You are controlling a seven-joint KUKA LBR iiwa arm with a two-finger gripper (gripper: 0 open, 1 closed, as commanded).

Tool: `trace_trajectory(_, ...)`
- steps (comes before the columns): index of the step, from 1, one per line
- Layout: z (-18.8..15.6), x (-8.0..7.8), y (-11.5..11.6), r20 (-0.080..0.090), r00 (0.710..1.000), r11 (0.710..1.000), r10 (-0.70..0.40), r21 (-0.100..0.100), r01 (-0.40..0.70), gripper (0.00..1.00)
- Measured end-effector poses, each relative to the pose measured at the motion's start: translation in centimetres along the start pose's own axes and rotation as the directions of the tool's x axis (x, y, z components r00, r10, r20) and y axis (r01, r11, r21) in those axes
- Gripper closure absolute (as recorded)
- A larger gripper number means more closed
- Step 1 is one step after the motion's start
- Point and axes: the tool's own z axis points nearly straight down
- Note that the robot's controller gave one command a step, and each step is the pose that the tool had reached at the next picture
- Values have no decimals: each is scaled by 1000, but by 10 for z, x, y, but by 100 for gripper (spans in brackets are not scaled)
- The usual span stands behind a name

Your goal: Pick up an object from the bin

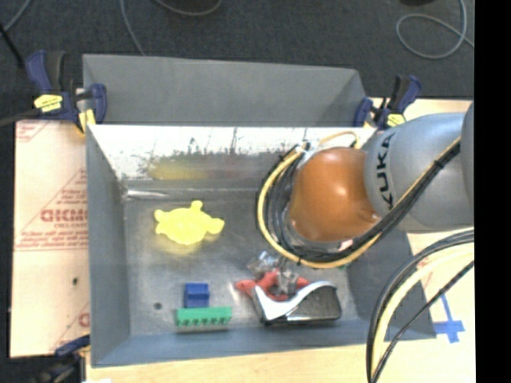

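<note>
**Jaws low over the small red piece [259, 286] – the approach is almost straight down**

We take the black object with the white band [307, 308] as landmark: the red piece lies just beside its upper-left edge, perhaps touching it, and the jaws stand directly above the piece, under the arm's orange cover. We cannot tell how far apart the jaws are, or whether they have hold of anything – the red piece shows partly between the metal parts, no more. We judge its long axis to run roughly toward the landmark, so the closing line should cross it. The blue block [196, 294] and green toothed strip [204, 317] lie well left of the landmark; the yellow flat shape [188, 224] lies further up-left.
</note>
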Motion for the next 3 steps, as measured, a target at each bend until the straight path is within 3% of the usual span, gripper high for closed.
trace_trajectory(1, 0, 0, 0, 0, 1000, 1000, 0, 0, 0, 100)
trace_trajectory(2, -118, -5, 9, -5, 999, 999, 33, -6, -33, 100)
trace_trajectory(3, -118, -5, 9, -5, 999, 999, 34, -6, -34, 100)
